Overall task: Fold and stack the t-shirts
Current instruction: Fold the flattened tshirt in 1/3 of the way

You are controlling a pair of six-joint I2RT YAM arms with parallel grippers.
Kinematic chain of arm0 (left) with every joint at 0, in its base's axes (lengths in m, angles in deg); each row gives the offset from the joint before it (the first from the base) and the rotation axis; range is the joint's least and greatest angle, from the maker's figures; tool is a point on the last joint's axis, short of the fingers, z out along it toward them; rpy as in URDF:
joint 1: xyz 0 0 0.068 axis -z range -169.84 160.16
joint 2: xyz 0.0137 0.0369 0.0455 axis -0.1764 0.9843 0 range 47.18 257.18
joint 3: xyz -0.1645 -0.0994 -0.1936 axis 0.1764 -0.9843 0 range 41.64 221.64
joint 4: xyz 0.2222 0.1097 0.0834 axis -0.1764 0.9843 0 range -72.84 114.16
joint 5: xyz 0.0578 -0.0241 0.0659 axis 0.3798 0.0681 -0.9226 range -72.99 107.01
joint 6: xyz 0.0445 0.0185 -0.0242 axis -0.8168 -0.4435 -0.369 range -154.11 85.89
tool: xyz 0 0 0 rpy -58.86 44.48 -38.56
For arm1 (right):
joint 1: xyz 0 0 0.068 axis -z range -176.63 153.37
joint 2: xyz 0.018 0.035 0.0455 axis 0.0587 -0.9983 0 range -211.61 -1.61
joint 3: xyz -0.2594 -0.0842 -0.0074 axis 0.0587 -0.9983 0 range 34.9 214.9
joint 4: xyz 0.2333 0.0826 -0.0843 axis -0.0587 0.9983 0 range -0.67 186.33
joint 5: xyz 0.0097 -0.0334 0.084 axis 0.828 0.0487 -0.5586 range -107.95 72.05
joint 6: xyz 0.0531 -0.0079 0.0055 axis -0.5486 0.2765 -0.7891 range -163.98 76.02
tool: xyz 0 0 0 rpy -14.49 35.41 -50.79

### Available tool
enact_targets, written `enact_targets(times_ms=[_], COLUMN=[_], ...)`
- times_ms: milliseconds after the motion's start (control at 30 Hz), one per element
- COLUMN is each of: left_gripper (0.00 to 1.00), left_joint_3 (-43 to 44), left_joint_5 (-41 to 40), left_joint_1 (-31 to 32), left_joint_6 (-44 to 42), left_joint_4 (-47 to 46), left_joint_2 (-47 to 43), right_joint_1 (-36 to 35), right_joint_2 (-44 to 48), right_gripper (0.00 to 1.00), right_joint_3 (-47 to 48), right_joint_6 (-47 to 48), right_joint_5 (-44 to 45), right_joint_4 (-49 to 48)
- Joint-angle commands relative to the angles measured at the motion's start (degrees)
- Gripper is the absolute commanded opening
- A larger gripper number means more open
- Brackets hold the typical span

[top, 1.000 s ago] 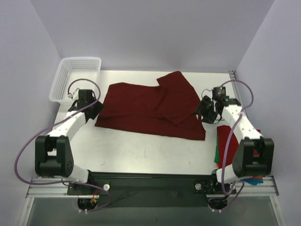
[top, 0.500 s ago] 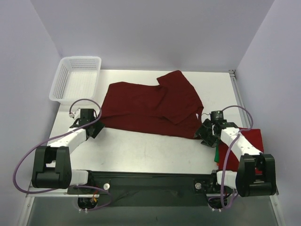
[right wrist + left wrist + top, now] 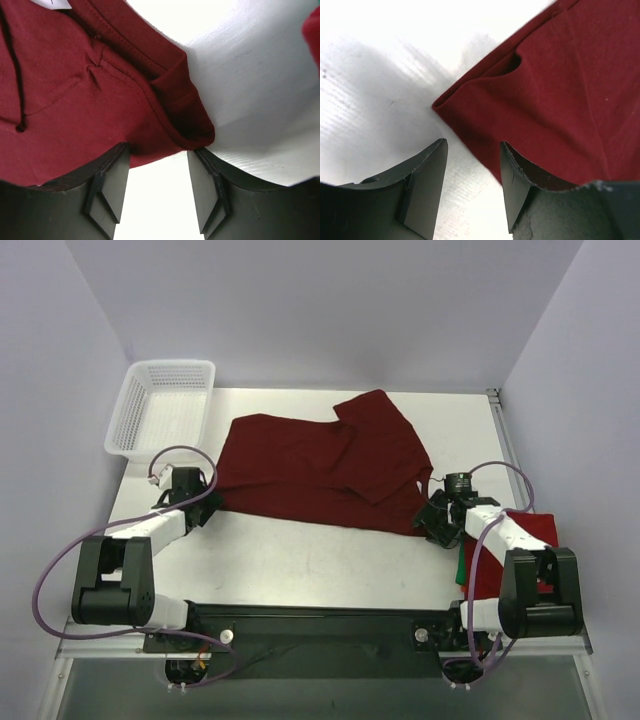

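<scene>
The dark maroon t-shirt (image 3: 320, 470) lies spread on the table, with a sleeve folded over its right half. My left gripper (image 3: 203, 504) sits low at the shirt's near left corner. In the left wrist view this gripper (image 3: 472, 150) is open; the cloth corner (image 3: 470, 100) lies just ahead and one finger (image 3: 520, 185) overlaps the cloth edge. My right gripper (image 3: 433, 520) is at the near right corner. In the right wrist view it (image 3: 157, 157) is open, the rolled hem (image 3: 190, 120) touching its fingertips. A brighter red t-shirt (image 3: 535, 530) and a green one (image 3: 460, 568) lie at the right.
A white mesh basket (image 3: 160, 405) stands at the back left corner of the table. The red and green shirts lie partly under the right arm (image 3: 505, 535) near the table's right edge. Walls enclose the table at the back and on both sides.
Both grippers have come down and toward the near edge, from the shirt's sides to its two near corners. The right arm's move has uncovered more of the red shirt.
</scene>
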Motion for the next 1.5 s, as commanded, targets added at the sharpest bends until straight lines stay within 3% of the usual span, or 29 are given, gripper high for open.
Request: enact_targets(times_ms=[0,167,233,267,333,367,467,800,1100,1267,1333,1367,1400,1467], left_gripper=[0.56,0.55,0.50,0.40,0.33,0.19,0.00,0.00,0.00,0.00,0.06,0.16,0.33,0.46], left_joint_3=[0.4,1.7,1.8,1.9,2.5,3.5,5.3,4.9,-4.8,-7.6,-7.5,-7.4,-6.8,-5.8], left_joint_5=[-0.6,-2.4,-3.8,-4.4,-6.1,-6.4,-8.0,-11.9,-9.4,-8.1,-7.7,-7.5,-7.3,-6.9], left_joint_1=[-0.4,-0.5,-0.4,-0.4,-0.5,-0.5,-0.5,0.0,0.1,0.4,0.4,0.4,0.5,0.4], left_joint_6=[-1.2,-1.7,-1.7,-1.7,-1.8,-1.7,-1.7,0.1,1.6,2.9,3.0,2.9,2.9,2.3], left_joint_4=[-5.5,-4.4,-3.7,-3.6,-3.2,-1.2,2.5,21.4,29.5,31.8,32.3,32.5,33.0,33.3], left_joint_2=[1.8,3.1,3.4,3.6,4.1,4.4,4.9,-9.1,-25.3,-30.0,-30.8,-31.1,-31.9,-32.6], right_joint_1=[0.3,0.3,0.4,0.4,0.3,0.4,0.4,1.9,2.1,2.1,2.1,2.1,2.1,2.0], right_joint_2=[-0.4,-2.0,-2.5,-2.5,-2.6,-2.7,-1.6,12.8,29.3,38.0,39.9,40.3,40.4,40.8], right_gripper=[0.49,0.40,0.33,0.30,0.13,0.04,0.00,0.00,0.00,0.00,0.10,0.26,0.35,0.51], right_joint_3=[0.5,1.4,1.7,2.0,2.7,3.5,4.5,2.7,-6.4,-9.3,-9.1,-9.0,-8.3,-7.2], right_joint_6=[0.7,1.2,1.3,1.2,1.4,1.4,1.7,2.5,-1.4,-3.2,-2.8,-2.7,-2.4,-1.1], right_joint_5=[2.3,2.2,2.1,2.2,2.2,2.4,2.4,-0.4,-3.4,-4.8,-5.0,-5.0,-5.0,-4.8], right_joint_4=[0.1,0.1,0.2,0.2,1.1,1.6,4.3,16.4,26.5,30.7,32.3,32.7,33.0,33.6])
